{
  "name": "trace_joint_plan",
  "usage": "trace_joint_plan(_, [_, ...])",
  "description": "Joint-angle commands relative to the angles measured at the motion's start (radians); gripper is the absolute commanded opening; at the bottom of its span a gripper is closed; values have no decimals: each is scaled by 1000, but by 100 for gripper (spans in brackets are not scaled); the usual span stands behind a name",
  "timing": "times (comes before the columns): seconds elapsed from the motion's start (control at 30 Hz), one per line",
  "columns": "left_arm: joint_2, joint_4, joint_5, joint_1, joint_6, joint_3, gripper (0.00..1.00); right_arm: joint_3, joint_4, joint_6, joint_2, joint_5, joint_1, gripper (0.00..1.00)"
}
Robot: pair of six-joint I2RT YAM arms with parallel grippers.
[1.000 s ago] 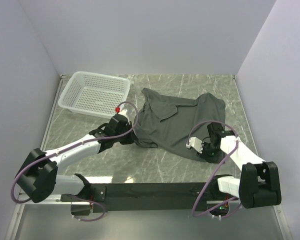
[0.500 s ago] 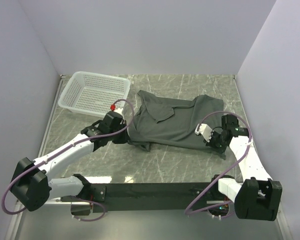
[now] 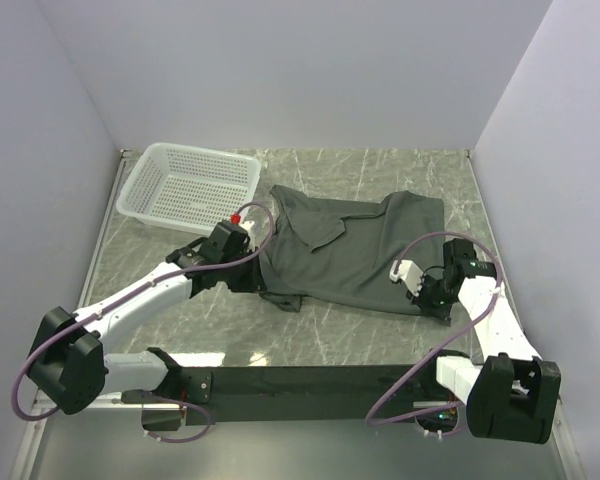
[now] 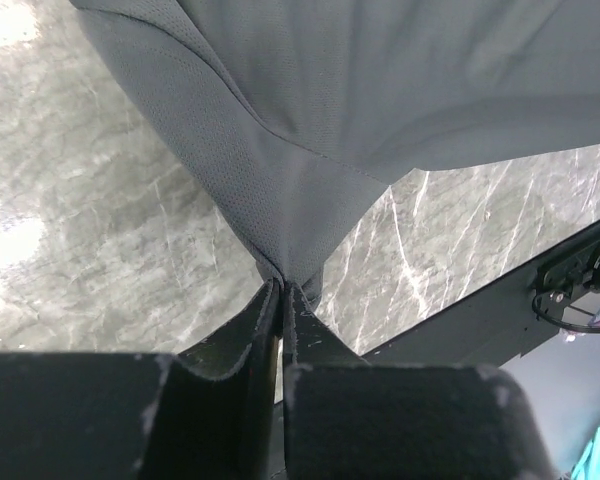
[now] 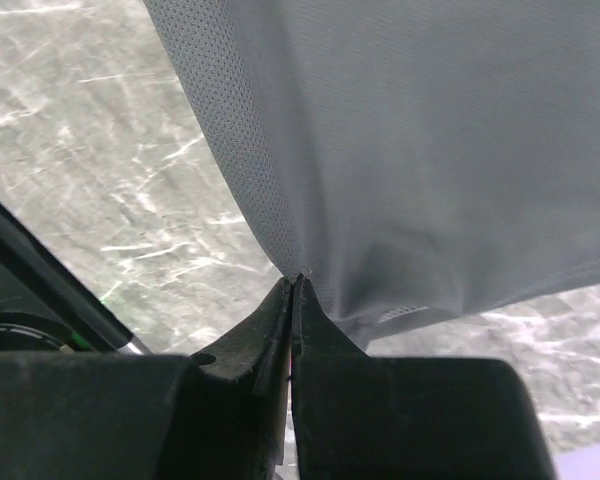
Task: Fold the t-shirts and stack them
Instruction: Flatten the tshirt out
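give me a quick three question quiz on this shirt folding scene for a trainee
1. On which arm's side of the t-shirt does the white mesh basket stand?
2. The left pincer and the right pincer are: A) open above the cloth; B) each shut on an edge of the t-shirt; C) shut on the basket's rim.
3. True or false: the t-shirt lies folded inside the basket.

Key: 1. the left arm's side. 2. B. 3. False; it is spread on the table, beside the basket.
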Motion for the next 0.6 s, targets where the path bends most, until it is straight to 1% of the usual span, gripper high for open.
trace_joint_plan(0.0, [4, 51, 33, 6, 7, -2, 8, -2, -7, -22, 12, -36, -5, 3])
trace_joint_plan(0.13, [36, 88, 10, 17, 1, 8, 3, 58, 3, -2, 90, -85, 4, 4])
trace_joint_plan(0.23, [73, 121, 10, 33, -2, 17, 2, 116, 35, 52, 161, -106, 21, 6])
trace_joint_plan(0.43, [129, 184, 10, 62, -11, 29, 1, 242, 125, 233, 314, -107, 30, 8])
trace_joint_plan(0.47, [135, 192, 9, 66, -13, 29, 1, 251, 144, 286, 325, -103, 31, 9])
trace_joint_plan(0.53, [150, 203, 6, 72, -14, 29, 1, 274, 200, 340, 351, -86, 31, 13])
trace_joint_plan(0.57, [156, 212, 6, 78, -16, 28, 0, 280, 222, 398, 356, -76, 31, 18])
